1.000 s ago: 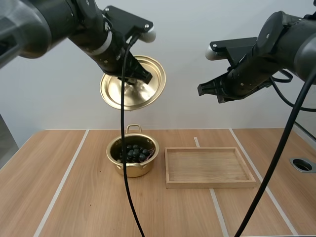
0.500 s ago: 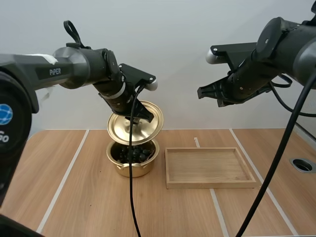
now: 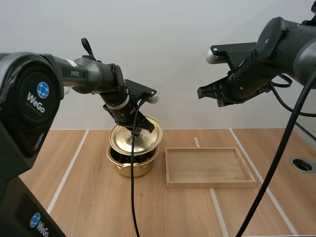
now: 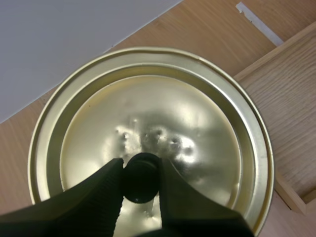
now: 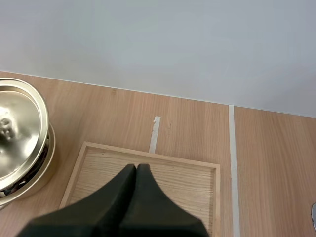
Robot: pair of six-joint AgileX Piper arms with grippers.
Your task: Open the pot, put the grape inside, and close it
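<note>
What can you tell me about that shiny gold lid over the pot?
The lid is a round, shiny, gold-coloured disc that looks like thin metal, with stepped rings near its rim and a small black knob at its centre. The left jaws pinch that knob from both sides. The lid hangs tilted just above the matching pot, beside the wooden tray, and is not yet seated flat: a dark gap shows between them.
</note>
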